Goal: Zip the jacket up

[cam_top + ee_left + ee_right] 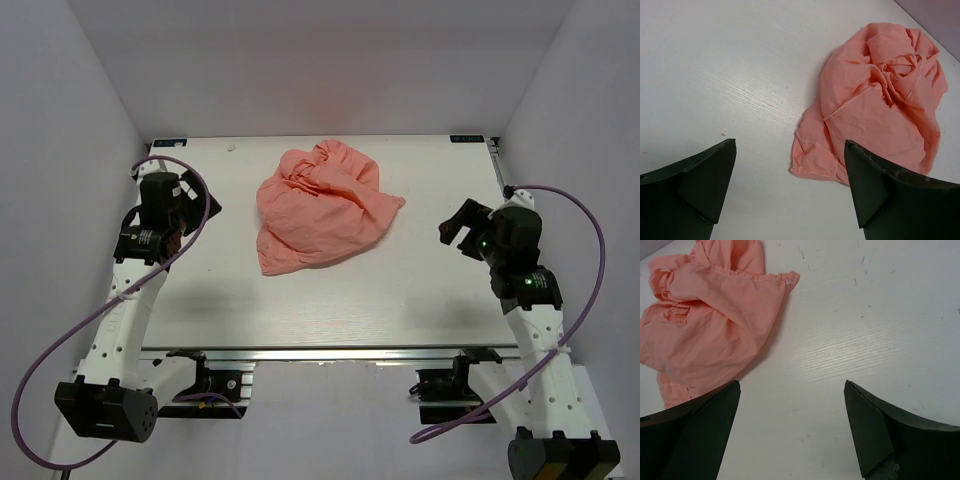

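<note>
The salmon-pink jacket (320, 207) lies crumpled in a heap at the middle back of the white table (330, 300); its zipper is hidden in the folds. It also shows in the left wrist view (880, 100) and in the right wrist view (710, 325). My left gripper (200, 207) is open and empty above the table's left edge, well left of the jacket. My right gripper (458, 228) is open and empty near the right edge, right of the jacket. In each wrist view the jaws stand wide apart, with only bare table between them in the right one and an edge of the jacket showing between them in the left one.
The table is boxed in by pale walls at the back and both sides. Purple cables loop from each arm (60, 350) past the table's sides. A small white speck (231, 147) lies at the back left.
</note>
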`<action>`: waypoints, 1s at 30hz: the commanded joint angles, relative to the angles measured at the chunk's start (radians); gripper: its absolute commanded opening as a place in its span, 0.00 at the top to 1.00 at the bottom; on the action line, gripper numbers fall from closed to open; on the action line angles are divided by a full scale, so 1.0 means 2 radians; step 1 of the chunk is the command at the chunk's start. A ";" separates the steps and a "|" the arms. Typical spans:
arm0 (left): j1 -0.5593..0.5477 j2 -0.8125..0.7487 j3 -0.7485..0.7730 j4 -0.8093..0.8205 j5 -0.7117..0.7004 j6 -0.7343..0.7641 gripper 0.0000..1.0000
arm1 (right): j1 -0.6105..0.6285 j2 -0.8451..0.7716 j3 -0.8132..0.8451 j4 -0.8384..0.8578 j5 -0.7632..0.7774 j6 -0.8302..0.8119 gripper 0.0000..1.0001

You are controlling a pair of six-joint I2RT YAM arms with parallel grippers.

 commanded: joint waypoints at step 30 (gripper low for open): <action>-0.079 0.641 0.433 0.216 0.213 0.035 0.02 | 0.174 0.461 0.200 0.176 -0.012 -0.070 0.17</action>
